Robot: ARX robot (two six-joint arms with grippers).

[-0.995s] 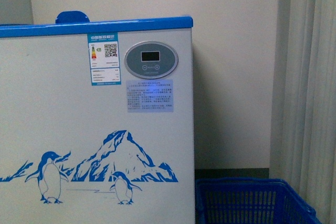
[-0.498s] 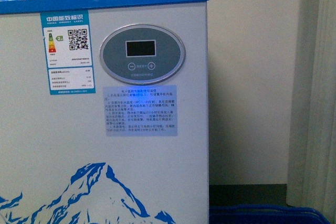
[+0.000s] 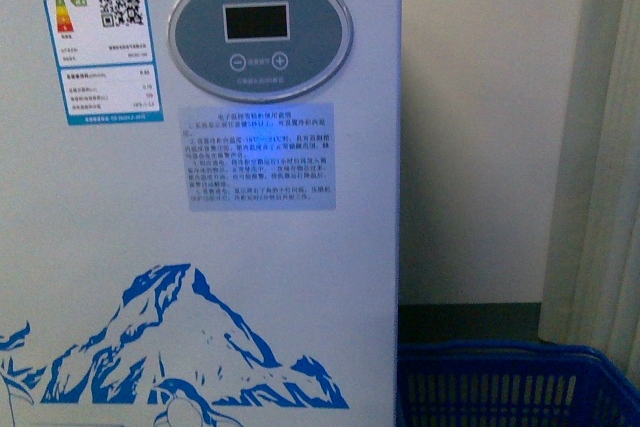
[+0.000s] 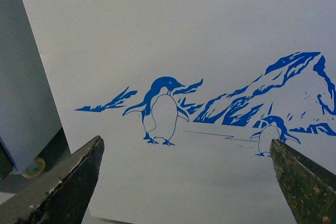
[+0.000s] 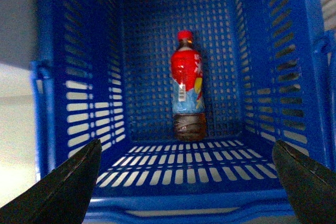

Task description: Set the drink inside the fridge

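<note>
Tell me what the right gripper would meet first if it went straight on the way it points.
Probably the drink in the blue basket: it sits centred ahead of the open right gripper, nothing between. Depth is unclear.

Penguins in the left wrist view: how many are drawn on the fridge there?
2. A large penguin stands apart from the mountain; a smaller penguin at its foot is partly behind a finger. Others may be out of frame.

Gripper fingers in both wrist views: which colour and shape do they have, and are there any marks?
The left gripper's fingers are dark, wedge-shaped and tapering, with pale scuffs and chipped edges; one looks greenish and speckled. The right gripper's fingers are the same dark tapered shape, without clear marks.
</note>
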